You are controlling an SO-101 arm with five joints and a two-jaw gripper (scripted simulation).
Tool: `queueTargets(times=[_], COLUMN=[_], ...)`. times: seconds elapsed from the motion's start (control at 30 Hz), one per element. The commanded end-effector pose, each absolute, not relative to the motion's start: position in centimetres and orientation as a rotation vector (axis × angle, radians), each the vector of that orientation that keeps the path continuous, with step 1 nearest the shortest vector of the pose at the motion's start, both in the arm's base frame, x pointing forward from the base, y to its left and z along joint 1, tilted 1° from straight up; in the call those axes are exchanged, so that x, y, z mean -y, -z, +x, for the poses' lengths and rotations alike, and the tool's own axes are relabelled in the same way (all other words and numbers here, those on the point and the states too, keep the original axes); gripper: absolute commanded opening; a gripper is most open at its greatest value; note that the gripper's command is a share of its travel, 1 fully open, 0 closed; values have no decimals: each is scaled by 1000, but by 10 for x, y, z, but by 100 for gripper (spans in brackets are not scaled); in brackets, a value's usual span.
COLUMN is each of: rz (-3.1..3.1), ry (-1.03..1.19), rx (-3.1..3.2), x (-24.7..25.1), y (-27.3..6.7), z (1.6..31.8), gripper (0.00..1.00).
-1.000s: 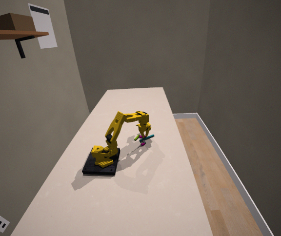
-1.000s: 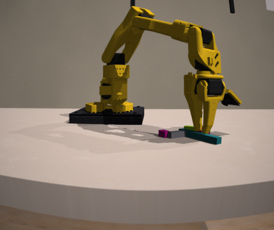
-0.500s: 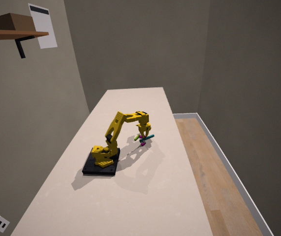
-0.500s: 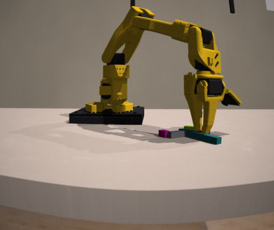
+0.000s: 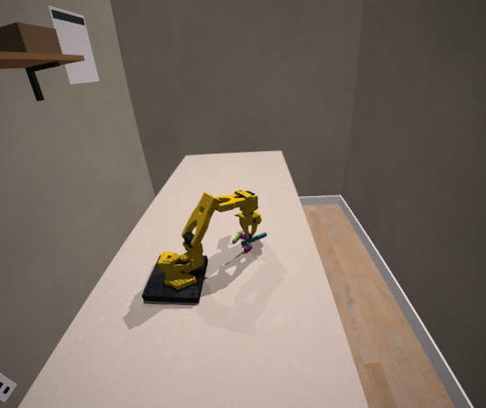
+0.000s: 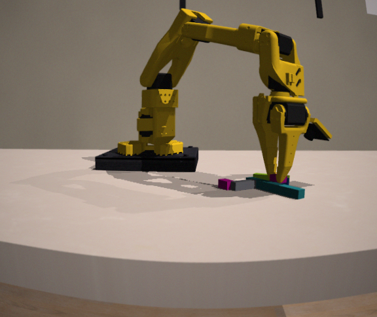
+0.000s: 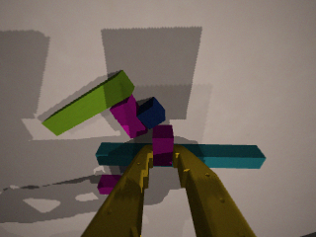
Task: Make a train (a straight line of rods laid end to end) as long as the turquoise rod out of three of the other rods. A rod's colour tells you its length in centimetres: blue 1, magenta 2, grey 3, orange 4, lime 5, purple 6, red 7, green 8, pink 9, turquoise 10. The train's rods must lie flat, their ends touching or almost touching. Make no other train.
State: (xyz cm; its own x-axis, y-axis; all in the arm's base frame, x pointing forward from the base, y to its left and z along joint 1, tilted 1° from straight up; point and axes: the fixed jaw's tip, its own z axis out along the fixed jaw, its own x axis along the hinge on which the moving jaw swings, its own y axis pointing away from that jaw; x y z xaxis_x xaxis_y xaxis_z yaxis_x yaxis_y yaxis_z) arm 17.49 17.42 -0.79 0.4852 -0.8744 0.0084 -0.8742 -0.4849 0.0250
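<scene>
We see a small group of coloured rods on the beige table [image 5: 261, 362], in front of the yellow arm [image 6: 174, 59]; the turquoise rod [image 7: 222, 156] is the longest one and it lies flat, running left to right in the wrist view. The gripper [image 7: 163, 164] stands almost vertical above this rod, tips down, and it is pinching a short magenta rod [image 7: 163, 144] between its two fingers; this rod is a small square-section block, dark pink-purple, and in the wrist view it appears just at the far edge of the turquoise rod. Whether it touches the table or is a little lifted, we cannot tell.

Behind it lies a second magenta rod [image 7: 127, 115], set at an angle; its far end meets one end of the lime rod [image 7: 89, 108], which runs away to the left, also at an angle. A very short blue rod [image 7: 151, 112] sits just beside the second magenta rod, on its right side, touching or nearly touching it.

In the exterior view we see also a grey rod [image 6: 242, 185] lying flat, with a third magenta rod [image 6: 224, 183] at its left end, end to end with it; the right end of the grey rod reaches the turquoise rod. The arm stands on a black base plate [image 6: 104, 163]; we see no container on the table.
</scene>
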Motion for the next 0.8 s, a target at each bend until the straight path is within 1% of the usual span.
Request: queueTargets(times=[0.0,0.3,0.77], rz=[2668,2668,2669], ry=[14,14,15], rx=[1597,1597,1594], x=[-173,-174,-169], y=[1,-14,-16], z=[177,178,180], gripper=[0,0,0])
